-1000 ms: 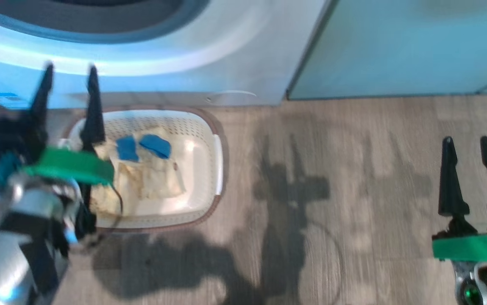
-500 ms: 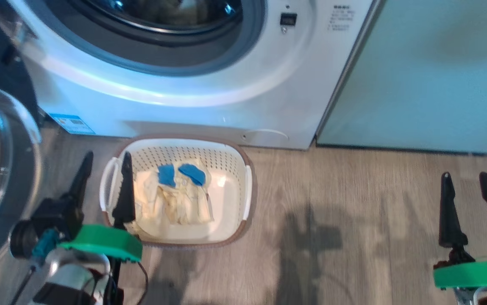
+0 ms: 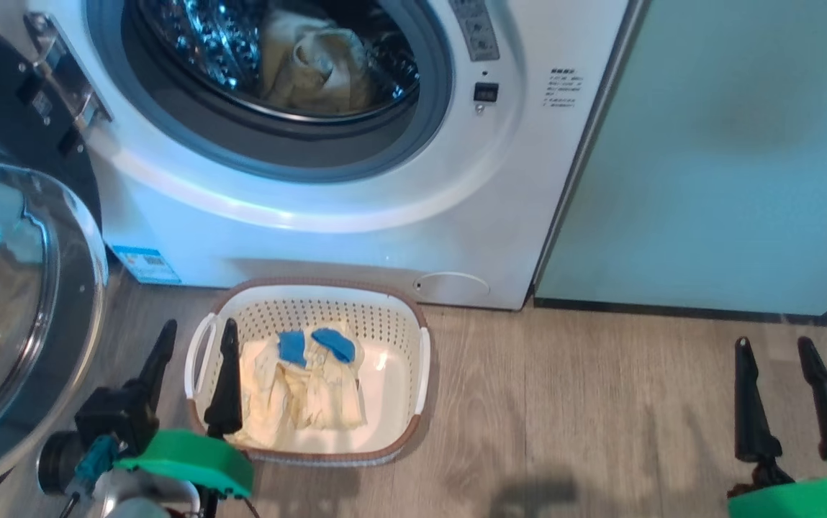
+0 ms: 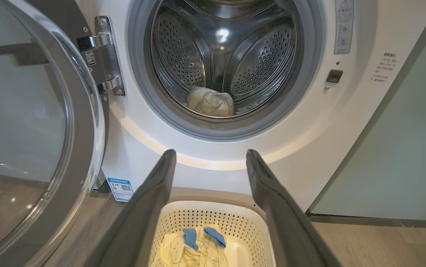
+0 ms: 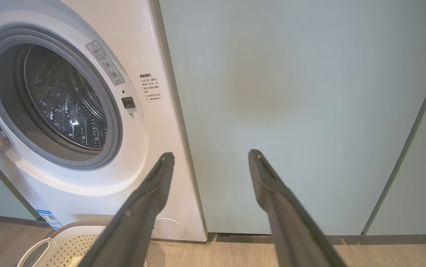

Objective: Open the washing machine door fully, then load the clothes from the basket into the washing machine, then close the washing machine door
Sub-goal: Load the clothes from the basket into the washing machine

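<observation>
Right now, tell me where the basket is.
In the head view the basket sits on the floor, lower left of centre, directly before the washing machine, with the left gripper at its left edge.

This looks like a laundry corner in a home. A white front-loading washing machine [image 3: 384,237] stands on a grey-brown wood-look plank floor [image 3: 586,403], right beside tall, plain pale green cabinet panels [image 3: 730,144] that reach down to the floor like built-in cupboards. Its round black door [image 3: 17,302] hangs open on its hinge, showing a perforated steel drum [image 4: 220,55] with a cream garment [image 4: 210,102] lying inside. A small cream plastic basket [image 3: 327,313] sits on the floor just in front of the machine, holding pale yellow clothes [image 3: 305,392] with blue patches. A blue sticker [image 3: 145,265] and printed notices [image 3: 561,88] mark the machine's front.
</observation>
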